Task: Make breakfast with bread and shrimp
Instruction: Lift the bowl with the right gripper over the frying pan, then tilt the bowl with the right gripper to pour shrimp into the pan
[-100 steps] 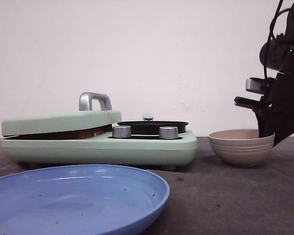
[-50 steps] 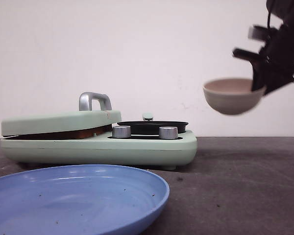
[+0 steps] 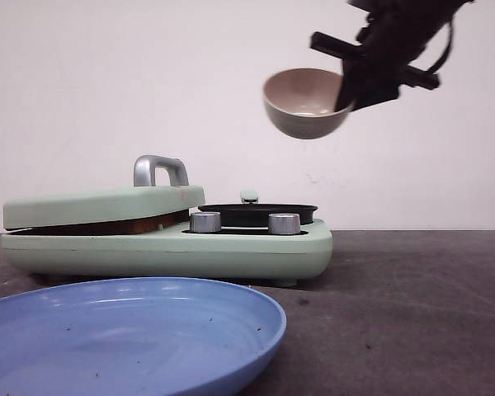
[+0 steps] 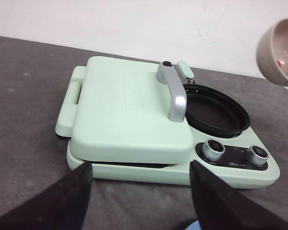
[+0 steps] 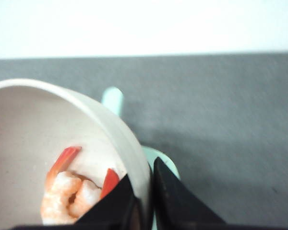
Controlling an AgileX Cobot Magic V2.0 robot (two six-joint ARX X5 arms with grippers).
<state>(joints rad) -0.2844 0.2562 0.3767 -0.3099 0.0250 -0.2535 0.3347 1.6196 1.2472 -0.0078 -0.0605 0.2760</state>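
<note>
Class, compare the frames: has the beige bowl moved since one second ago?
Yes. The bowl, then already held in the air right of the green cooker, now hangs above its black pan, clamped in the right gripper.

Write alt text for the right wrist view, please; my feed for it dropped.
The right gripper is clamped on the rim of a beige bowl holding two shrimp, carried above the dark table. Pale green parts of the breakfast maker show just past the rim.

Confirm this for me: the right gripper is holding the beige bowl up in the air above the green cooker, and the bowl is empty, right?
Not quite. The right gripper does hold the beige bowl by its rim, in the air above the green cooker, but the bowl is not empty: the right wrist view shows shrimp lying in it.
</note>
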